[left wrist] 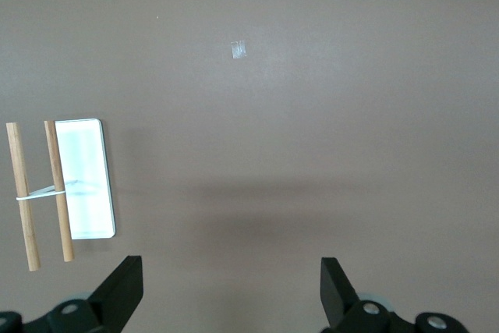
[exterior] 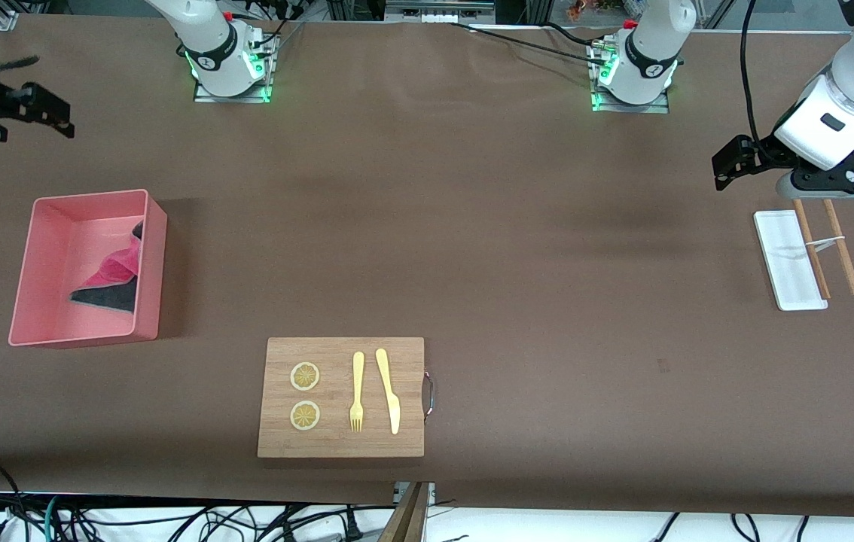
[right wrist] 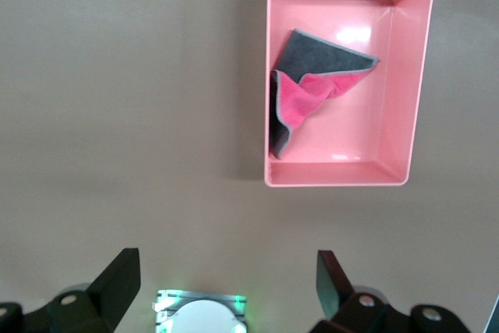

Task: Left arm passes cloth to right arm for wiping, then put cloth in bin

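A: Right wrist view has the cloth [right wrist: 312, 95] crumpled inside the bin [right wrist: 348, 174], against one wall, nothing holding it.

B: So the job looks finished. And the grippers?

A: The right gripper [right wrist: 226, 290] hangs over bare desk [exterior: 517, 248] by its own base, fingers spread and empty. The left gripper [left wrist: 232, 290], equally spread, hovers beside the white tray [exterior: 788, 260].

B: Then finishing well means both arms parking high, well apart from bin and tray.
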Controlling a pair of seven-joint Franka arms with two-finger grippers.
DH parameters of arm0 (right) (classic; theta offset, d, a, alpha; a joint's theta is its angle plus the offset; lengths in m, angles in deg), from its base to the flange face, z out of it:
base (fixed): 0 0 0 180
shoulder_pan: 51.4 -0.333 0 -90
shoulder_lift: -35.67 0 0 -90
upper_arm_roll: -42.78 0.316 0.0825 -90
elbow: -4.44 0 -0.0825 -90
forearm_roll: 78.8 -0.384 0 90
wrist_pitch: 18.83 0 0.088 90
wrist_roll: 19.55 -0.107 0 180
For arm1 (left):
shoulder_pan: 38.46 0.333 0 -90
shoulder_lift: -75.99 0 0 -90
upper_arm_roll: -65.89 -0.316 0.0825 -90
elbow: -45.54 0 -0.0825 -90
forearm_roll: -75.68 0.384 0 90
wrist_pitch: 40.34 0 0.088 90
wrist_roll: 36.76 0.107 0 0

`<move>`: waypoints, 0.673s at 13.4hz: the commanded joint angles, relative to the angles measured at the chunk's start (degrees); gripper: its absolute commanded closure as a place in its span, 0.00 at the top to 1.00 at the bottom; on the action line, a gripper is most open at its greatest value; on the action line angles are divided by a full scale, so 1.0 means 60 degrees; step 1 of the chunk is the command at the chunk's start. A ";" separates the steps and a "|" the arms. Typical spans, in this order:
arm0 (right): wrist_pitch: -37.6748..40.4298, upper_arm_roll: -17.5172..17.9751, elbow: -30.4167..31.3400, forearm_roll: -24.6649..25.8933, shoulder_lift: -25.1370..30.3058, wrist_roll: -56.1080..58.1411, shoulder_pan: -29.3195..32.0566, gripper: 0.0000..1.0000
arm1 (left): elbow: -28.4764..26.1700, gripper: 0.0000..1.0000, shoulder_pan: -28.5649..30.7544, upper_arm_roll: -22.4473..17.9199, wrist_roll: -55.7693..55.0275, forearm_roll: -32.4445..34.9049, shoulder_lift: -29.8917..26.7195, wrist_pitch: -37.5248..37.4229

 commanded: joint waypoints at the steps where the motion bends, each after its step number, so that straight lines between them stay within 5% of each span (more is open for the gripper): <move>1: 0.0493 -0.0048 -0.0454 -0.0409 0.0265 -0.0180 -0.0078 1.00 | -0.0109 1.00 -0.0031 -0.0062 0.0135 -0.0199 -0.0146 -0.0006; 5: 0.0773 0.0259 -0.1771 -0.0425 -0.0817 -0.0166 0.0097 1.00 | -0.0109 1.00 -0.0031 -0.0062 0.0135 -0.0199 -0.0146 -0.0035; 9: 0.0670 0.0259 -0.1847 -0.0410 -0.0995 -0.0136 0.0157 1.00 | -0.0094 1.00 -0.0031 -0.0062 0.0135 -0.0199 -0.0146 -0.0035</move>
